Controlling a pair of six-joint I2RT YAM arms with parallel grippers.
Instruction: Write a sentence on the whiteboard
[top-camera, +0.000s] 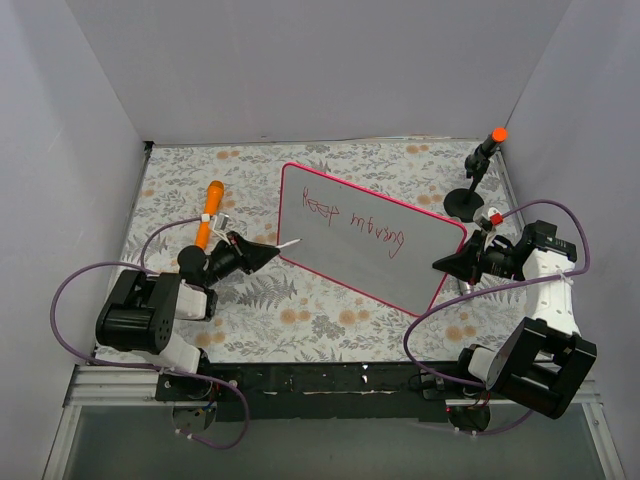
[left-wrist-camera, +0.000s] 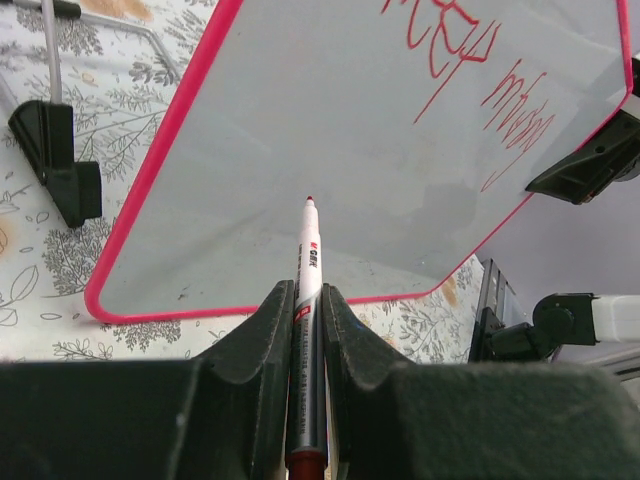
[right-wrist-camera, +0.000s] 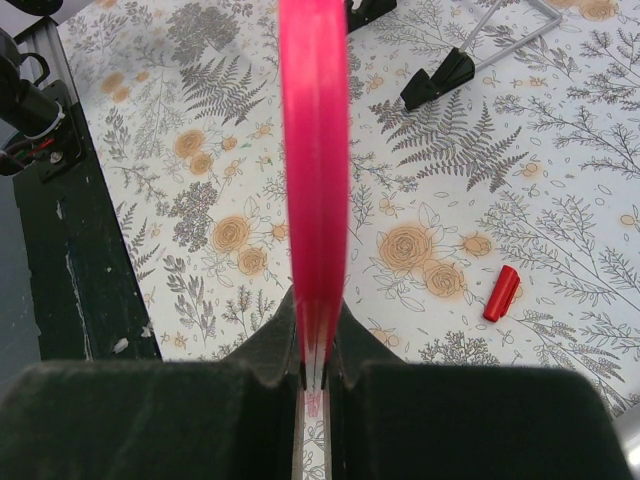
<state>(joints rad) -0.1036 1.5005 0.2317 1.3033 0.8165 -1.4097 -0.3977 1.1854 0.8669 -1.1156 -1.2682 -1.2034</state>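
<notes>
The whiteboard (top-camera: 340, 265), glossy white with a pink-red frame, lies slanted across the middle of the table. The sentence (top-camera: 352, 226) shows as red handwritten words on its upper half, also in the left wrist view (left-wrist-camera: 470, 70). My left gripper (top-camera: 268, 256) is shut on a slim white marker (left-wrist-camera: 308, 262). The marker's red tip points at the blank near-left part of the board (left-wrist-camera: 300, 140); I cannot tell if it touches. My right gripper (top-camera: 447, 265) is shut on the board's right edge, seen edge-on in the right wrist view (right-wrist-camera: 313, 150).
A black stand with an orange top (top-camera: 497, 135) stands at the back right. An orange-handled tool (top-camera: 212, 208) lies at the left. A red marker cap (right-wrist-camera: 501, 293) lies on the floral cloth. The board's black feet (left-wrist-camera: 58, 150) and wire leg rest behind it.
</notes>
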